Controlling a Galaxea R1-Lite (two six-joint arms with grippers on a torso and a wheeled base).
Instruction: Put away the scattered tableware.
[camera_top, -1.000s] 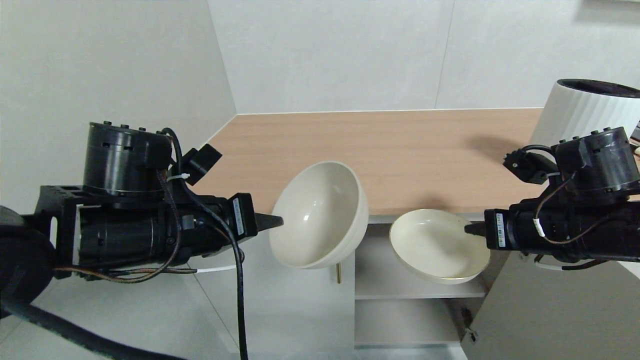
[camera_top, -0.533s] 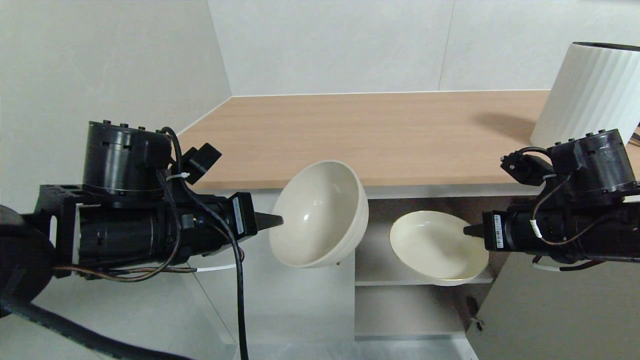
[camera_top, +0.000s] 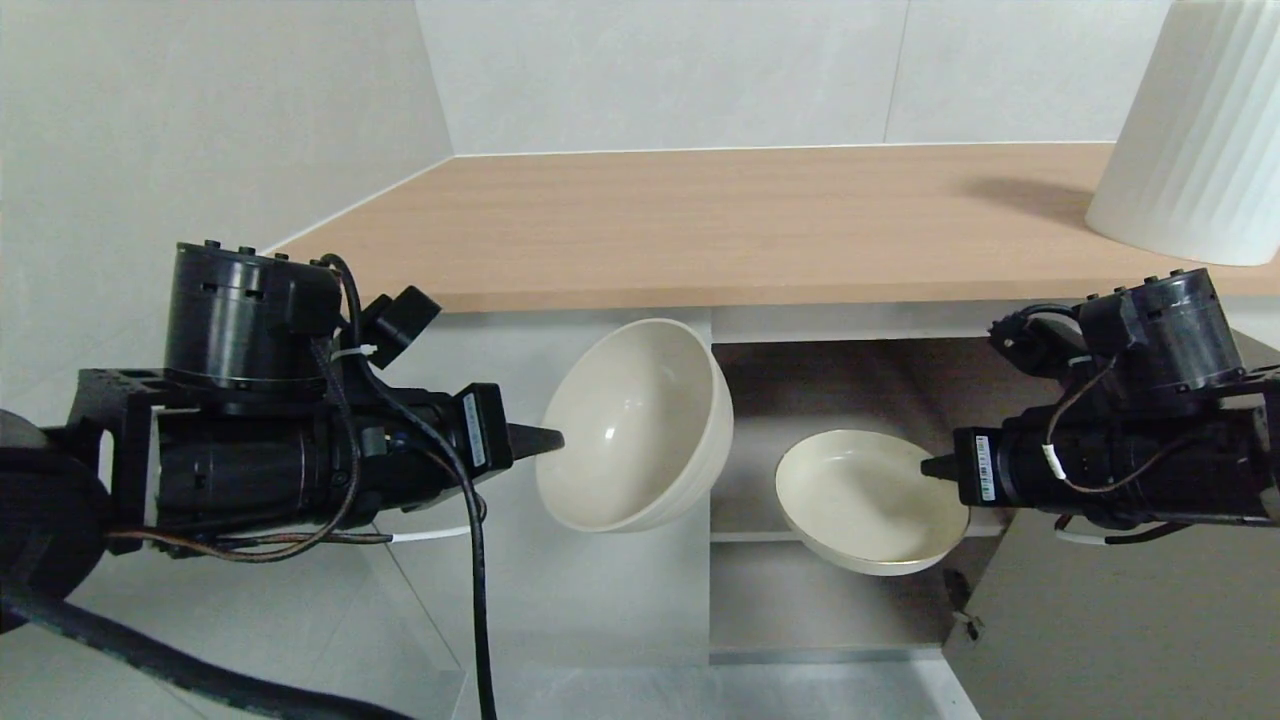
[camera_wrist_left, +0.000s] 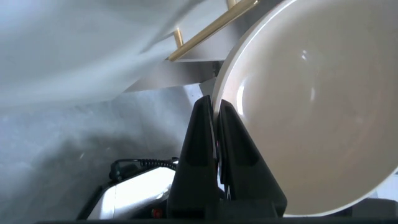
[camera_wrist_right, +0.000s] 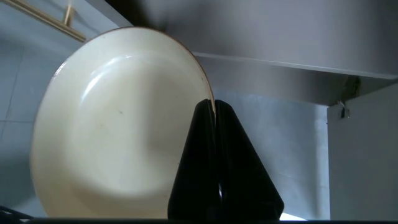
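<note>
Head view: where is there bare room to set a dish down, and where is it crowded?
Free: the wooden countertop, wall corner to white ribbed container; the lower compartment beneath the shelf. Crowded: the cabinet mouth, where left tool holds the bowl and right tool the plate.

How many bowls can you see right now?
2. The deep bowl is clamped by its rim in the left gripper; the shallow bowl is in the right gripper, in front of the open cabinet. More may sit hidden inside it.

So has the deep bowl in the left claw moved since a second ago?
Yes: the bowl went down, from overlapping the counter edge to below it.
</note>
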